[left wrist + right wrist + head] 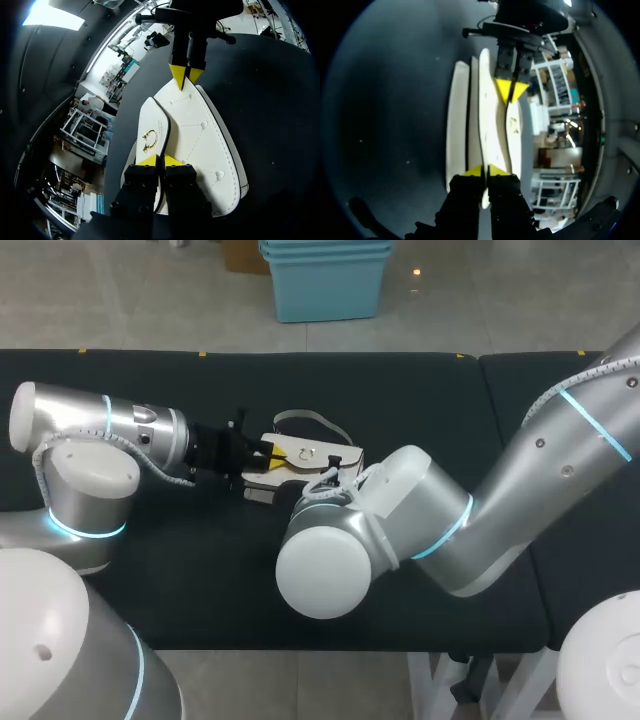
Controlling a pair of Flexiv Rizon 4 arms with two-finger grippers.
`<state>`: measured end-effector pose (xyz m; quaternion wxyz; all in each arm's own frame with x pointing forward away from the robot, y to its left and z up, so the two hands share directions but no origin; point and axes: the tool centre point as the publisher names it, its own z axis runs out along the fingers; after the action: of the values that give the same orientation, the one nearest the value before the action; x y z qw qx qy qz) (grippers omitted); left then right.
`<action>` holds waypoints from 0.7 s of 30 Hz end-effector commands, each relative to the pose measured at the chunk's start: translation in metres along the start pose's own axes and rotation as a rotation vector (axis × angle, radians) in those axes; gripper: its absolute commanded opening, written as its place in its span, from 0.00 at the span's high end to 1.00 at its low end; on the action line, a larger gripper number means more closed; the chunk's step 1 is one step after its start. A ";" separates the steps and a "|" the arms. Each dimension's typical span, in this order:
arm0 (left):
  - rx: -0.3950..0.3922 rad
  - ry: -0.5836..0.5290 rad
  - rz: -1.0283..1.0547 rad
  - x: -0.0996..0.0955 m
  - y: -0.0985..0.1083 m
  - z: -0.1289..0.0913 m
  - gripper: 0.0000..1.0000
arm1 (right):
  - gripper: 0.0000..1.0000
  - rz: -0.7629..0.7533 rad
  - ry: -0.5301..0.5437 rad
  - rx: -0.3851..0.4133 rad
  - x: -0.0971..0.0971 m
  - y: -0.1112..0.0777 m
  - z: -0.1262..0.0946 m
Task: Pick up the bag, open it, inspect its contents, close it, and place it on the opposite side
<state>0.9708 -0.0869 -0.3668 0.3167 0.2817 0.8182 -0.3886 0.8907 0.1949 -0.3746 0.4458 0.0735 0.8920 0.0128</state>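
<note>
The white bag (305,453) is at the middle of the bench (200,570). The left end effector (160,161) and the right end effector (485,171) each pinch a thin edge at opposite ends. An uneven pull could probably slip one edge free or twist the bag.

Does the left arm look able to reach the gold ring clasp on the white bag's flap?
Probably yes: the gold ring clasp lies uncovered just ahead of the left pincer, and the right pincer pinches the far end of the white leather bag.
</note>
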 end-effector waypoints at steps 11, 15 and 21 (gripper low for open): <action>0.057 -0.049 0.028 0.000 -0.016 -0.007 0.07 | 1.00 0.000 -0.002 0.002 0.003 0.001 0.000; 0.070 -0.075 0.049 -0.006 -0.024 -0.019 0.00 | 1.00 0.000 -0.002 0.002 0.003 0.001 0.000; 0.089 -0.101 0.070 -0.012 -0.035 -0.033 0.00 | 0.76 0.017 0.007 -0.019 -0.001 0.000 -0.003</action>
<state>0.9529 -0.0888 -0.3296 0.3510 0.3065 0.7760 -0.4251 0.8887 0.1972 -0.3736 0.4446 0.0765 0.8923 0.0176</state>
